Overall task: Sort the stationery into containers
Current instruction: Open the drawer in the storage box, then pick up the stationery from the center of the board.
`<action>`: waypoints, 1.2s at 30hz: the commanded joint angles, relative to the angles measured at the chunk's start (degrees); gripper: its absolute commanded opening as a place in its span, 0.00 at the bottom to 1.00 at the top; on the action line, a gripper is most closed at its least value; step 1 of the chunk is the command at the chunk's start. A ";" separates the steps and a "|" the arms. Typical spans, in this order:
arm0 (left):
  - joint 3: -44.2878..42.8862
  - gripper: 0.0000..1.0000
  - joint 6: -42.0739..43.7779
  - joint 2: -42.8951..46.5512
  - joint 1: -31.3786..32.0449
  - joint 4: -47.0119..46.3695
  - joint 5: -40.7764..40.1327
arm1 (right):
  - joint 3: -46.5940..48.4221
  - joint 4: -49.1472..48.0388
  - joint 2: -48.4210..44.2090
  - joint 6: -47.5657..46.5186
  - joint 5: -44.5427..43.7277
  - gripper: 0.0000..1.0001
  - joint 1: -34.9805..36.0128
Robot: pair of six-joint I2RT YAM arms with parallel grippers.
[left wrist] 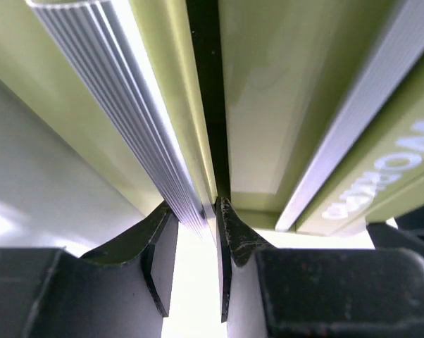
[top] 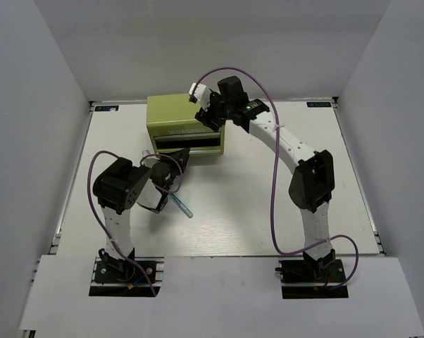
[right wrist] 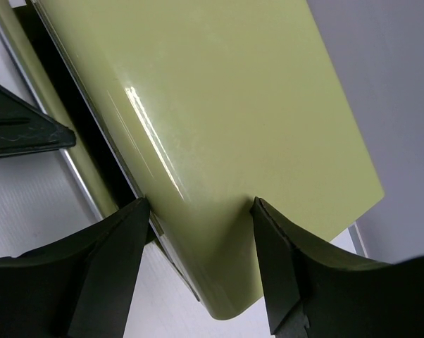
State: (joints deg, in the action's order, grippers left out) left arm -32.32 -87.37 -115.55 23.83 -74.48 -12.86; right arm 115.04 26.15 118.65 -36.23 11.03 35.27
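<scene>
The olive-green cabinet (top: pixel 178 118) stands at the back middle of the table with a drawer pulled partly out, a dark gap showing in its front. My left gripper (top: pixel 182 159) is at that drawer; in the left wrist view (left wrist: pixel 195 208) its jaws are closed on the drawer's ribbed silver handle (left wrist: pixel 131 98). My right gripper (top: pixel 207 115) is open and straddles the cabinet's top right corner (right wrist: pixel 219 141), fingers touching both sides. One light blue pen (top: pixel 183 207) lies on the table beside my left arm. The other pens are hidden.
White walls enclose the table on three sides. The cabinet's front bears white lettering (left wrist: pixel 381 176). A purple cable (top: pixel 274 183) loops along the right arm, and another runs over the left arm.
</scene>
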 commanded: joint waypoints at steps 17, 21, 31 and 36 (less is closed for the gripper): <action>4.28 0.48 4.23 12.88 0.25 9.69 8.03 | 0.01 4.00 -2.36 0.81 -1.10 0.88 -0.28; 3.66 0.63 5.37 15.69 0.25 14.44 9.08 | -3.41 3.47 -7.37 0.90 -0.74 0.90 -0.20; 5.40 0.90 8.54 25.97 0.25 28.04 15.76 | -17.55 0.14 -19.67 2.99 -1.54 0.90 -0.72; 13.83 0.91 10.47 39.39 1.04 40.52 20.84 | -24.85 -1.99 -26.18 5.20 5.99 0.90 -1.25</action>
State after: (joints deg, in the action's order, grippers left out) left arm -23.64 -79.09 -83.72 24.58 -45.52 2.57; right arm 93.32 27.03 96.84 -33.50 10.96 34.52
